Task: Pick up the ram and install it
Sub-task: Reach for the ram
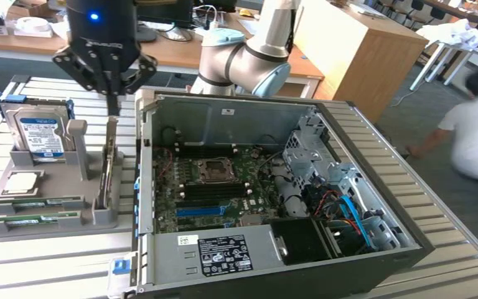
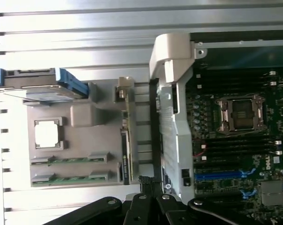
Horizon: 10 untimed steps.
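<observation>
The end effector point(image 1: 112, 99) is clenched, seemingly empty; an expansion card stands on edge just beneath it, lengthwise alongside the computer case point(image 1: 222, 118).

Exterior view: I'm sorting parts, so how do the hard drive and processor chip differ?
The hard drive stands upright; the processor chip lies flat. The hard drive is larger, with a blue-and-white label; the processor chip is plain silver. Both sit in the grey tray.

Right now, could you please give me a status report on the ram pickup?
Gripper shut, above the grey tray. Ram sticks stand on edge in it, untouched. Upright board stands directly under the gripper.
</observation>
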### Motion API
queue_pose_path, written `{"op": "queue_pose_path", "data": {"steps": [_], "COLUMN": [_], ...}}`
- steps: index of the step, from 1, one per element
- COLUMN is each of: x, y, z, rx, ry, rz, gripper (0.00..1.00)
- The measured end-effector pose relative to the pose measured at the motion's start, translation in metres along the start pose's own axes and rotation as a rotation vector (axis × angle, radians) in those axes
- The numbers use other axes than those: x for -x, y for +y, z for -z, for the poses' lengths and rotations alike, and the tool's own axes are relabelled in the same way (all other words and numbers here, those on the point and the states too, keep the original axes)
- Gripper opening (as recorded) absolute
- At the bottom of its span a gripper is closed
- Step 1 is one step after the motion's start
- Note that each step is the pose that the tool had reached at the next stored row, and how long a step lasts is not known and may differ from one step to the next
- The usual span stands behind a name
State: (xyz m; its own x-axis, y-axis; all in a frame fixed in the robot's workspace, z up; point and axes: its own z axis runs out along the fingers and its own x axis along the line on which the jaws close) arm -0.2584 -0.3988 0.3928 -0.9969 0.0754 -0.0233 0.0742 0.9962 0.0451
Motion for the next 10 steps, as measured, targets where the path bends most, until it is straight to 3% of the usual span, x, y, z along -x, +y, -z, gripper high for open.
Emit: {"op": "queue_pose_path", "data": {"steps": [10], "x": [-0.028], "y": [-0.0021], "z": [0.0006], "rx": [0.0000], "ry": [0.0000], "rz": [0.000], "gripper": [0.10]}}
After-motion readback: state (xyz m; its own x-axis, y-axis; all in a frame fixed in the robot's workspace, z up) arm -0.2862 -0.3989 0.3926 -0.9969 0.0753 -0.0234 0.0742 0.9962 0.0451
